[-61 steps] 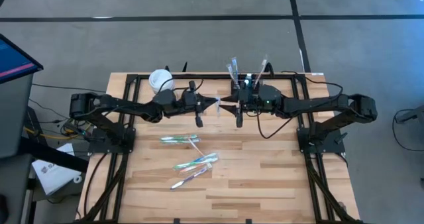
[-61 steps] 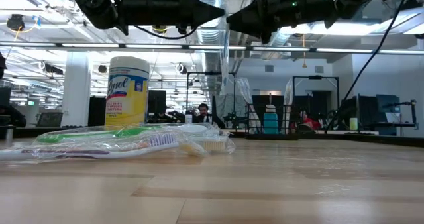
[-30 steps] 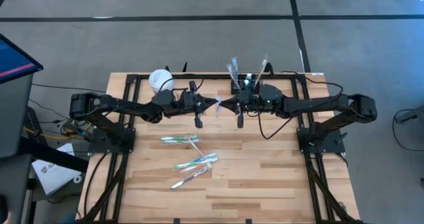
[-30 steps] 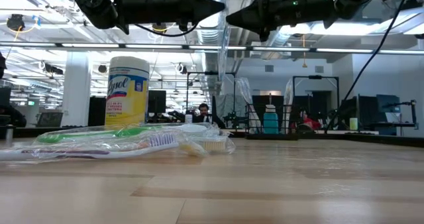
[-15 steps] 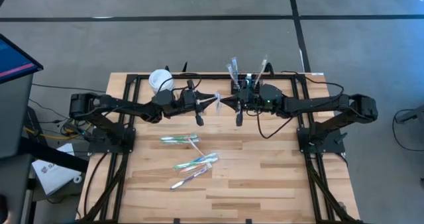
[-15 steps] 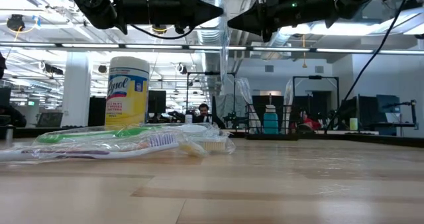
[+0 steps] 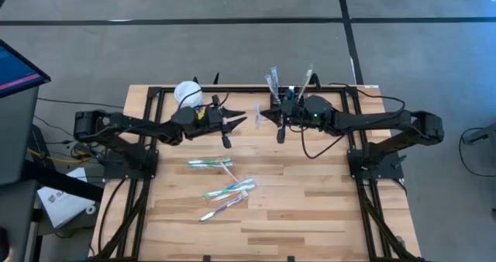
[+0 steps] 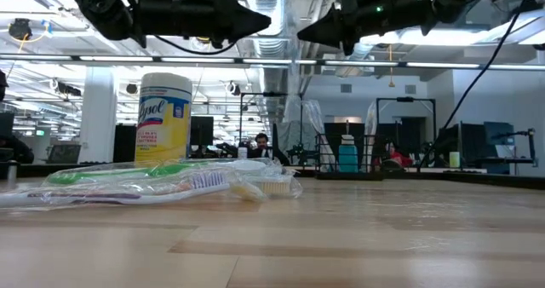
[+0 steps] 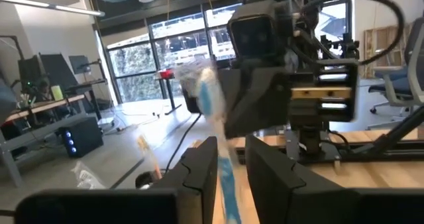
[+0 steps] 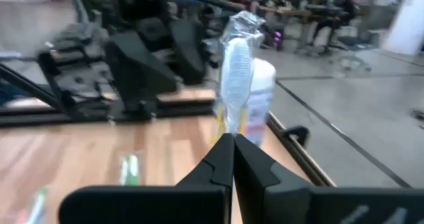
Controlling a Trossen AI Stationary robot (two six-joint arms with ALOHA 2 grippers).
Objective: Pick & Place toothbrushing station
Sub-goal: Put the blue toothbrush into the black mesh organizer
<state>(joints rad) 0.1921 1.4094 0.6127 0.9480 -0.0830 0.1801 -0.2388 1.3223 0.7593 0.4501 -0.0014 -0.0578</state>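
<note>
At the far left of the worktop (image 7: pixel 310 208) stands one white round tub (image 7: pixel 188 93) with a yellow label. Just beside it the left hand (image 7: pixel 239 122) hangs above the wood with its fingers (image 9: pixel 199 174) a narrow way apart and nothing gripped. The right hand (image 10: pixel 233 139) faces it tip to tip, pinched shut on the neck of one wrapped toothbrush (image 10: pixel 237 71), whose bristle end stands up in its clear sleeve. In the left wrist view that brush lines up with the gap between the left fingers, but I cannot tell whether it touches them. Just behind the right hand, near the back edge of the worktop, sits the single toothbrushing station (image 7: pixel 290 96), a low black wire-mesh caddy. At least two wrapped brushes (image 7: pixel 308 77) stand upright in it; the exact count is hard to read. Nearer the front edge and left of centre lie loose wrapped brushes (image 7: pixel 209 163). I count three clusters, and one may hold a second brush. By the look of it the caddy is light and stiff, with open mesh that gives a fingertip purchase. The tall brushes probably make it top-heavy, so it would likely tip or slide if nudged. The safest hold looks to be a pinch on the top wire of one wall, clear of the brushes. The brush itself is light, and its crinkly film looks slippery, so the firm handle end is the better place to grip.
</note>
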